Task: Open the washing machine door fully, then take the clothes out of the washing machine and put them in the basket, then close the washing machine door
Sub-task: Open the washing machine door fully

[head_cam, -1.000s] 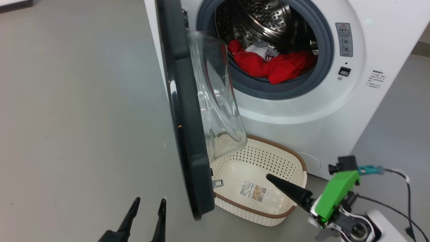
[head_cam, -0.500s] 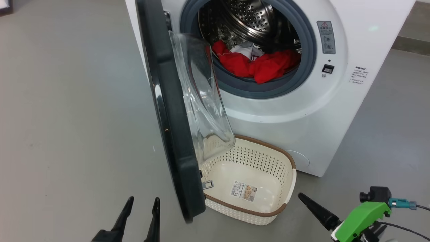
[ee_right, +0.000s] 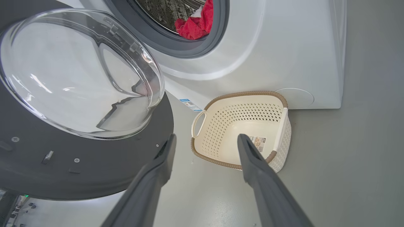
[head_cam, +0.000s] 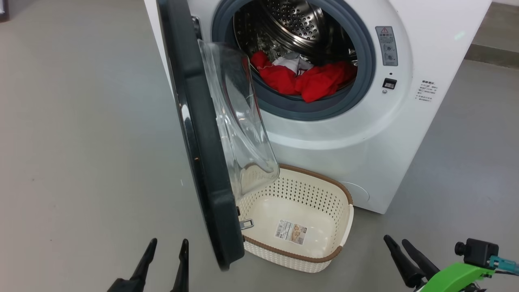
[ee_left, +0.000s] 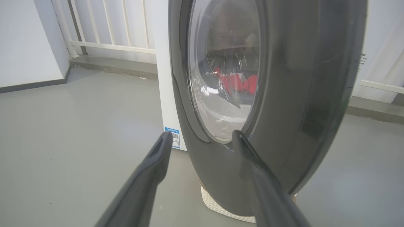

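Standing swung out from the washing machine (head_cam: 365,162), the washing machine door (head_cam: 202,162) shows its black rim edge-on in the head view, its clear glass bowl (head_cam: 235,121) bulging toward the machine's opening. The clothes (head_cam: 312,81) lie inside the washing machine, heaped at the bottom front of the steel drum (head_cam: 300,20) against the grey gasket (head_cam: 284,106) (red fabric with a patch of white at the back). The basket (head_cam: 294,256) sits on the floor (head_cam: 81,142) just in front of the washing machine, below its opening and partly under the door's glass; a sticker (head_cam: 291,232) shows on its bare bottom. The left end effector (head_cam: 168,241) hovers in front of the washing machine on the door's outer side, fingers spread and holding nothing. The right end effector (head_cam: 396,239) hangs in front of the washing machine's right corner, beyond the basket, likewise spread wide and empty
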Controlling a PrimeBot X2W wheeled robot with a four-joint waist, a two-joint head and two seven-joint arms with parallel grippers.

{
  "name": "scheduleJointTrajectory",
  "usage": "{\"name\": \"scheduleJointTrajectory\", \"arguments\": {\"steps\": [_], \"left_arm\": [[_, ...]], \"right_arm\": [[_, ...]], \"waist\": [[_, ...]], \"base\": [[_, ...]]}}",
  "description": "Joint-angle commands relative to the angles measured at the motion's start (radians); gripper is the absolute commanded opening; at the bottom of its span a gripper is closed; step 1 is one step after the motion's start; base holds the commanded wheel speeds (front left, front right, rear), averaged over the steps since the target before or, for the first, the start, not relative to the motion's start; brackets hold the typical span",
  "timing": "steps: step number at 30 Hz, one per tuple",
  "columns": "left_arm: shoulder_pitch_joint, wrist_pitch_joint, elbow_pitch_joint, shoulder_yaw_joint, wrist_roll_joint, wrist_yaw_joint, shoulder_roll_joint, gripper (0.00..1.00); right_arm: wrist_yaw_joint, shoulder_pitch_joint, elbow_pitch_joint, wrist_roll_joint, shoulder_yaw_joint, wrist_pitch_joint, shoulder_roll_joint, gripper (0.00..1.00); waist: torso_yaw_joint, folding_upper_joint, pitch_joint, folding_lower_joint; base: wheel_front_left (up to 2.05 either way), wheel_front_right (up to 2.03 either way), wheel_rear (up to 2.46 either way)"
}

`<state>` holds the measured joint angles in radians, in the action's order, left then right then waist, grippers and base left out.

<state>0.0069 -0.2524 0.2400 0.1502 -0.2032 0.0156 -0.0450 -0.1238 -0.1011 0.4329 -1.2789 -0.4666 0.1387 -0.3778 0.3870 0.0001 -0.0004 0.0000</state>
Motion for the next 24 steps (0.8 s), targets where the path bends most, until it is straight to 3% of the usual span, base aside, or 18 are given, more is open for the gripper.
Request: {"name": "scheduleJointTrajectory", "arguments": {"steps": [1,7,24], "left_arm": [[-0.005,-0.009,-0.021,-0.040,0.005,-0.007,-0.005,1.00],[-0.002,-0.009,-0.021,-0.044,0.009,-0.008,-0.005,1.00],[-0.004,-0.009,-0.028,-0.044,0.013,-0.009,-0.005,1.00]], "right_arm": [[-0.007,0.002,-0.020,0.033,-0.043,0.052,-0.035,1.00],[-0.007,-0.016,-0.015,0.158,-0.100,0.122,-0.052,1.00],[-0.007,0.069,-0.115,0.553,0.168,0.123,0.063,1.00]], "waist": [[-0.002,-0.0001,-0.001,0.0000],[-0.004,-0.0001,0.001,0.0000],[-0.003,-0.0001,0.003,0.0000]], "base": [[0.00,0.00,0.00],[0.00,0.00,0.00],[0.00,0.00,0.00]]}}
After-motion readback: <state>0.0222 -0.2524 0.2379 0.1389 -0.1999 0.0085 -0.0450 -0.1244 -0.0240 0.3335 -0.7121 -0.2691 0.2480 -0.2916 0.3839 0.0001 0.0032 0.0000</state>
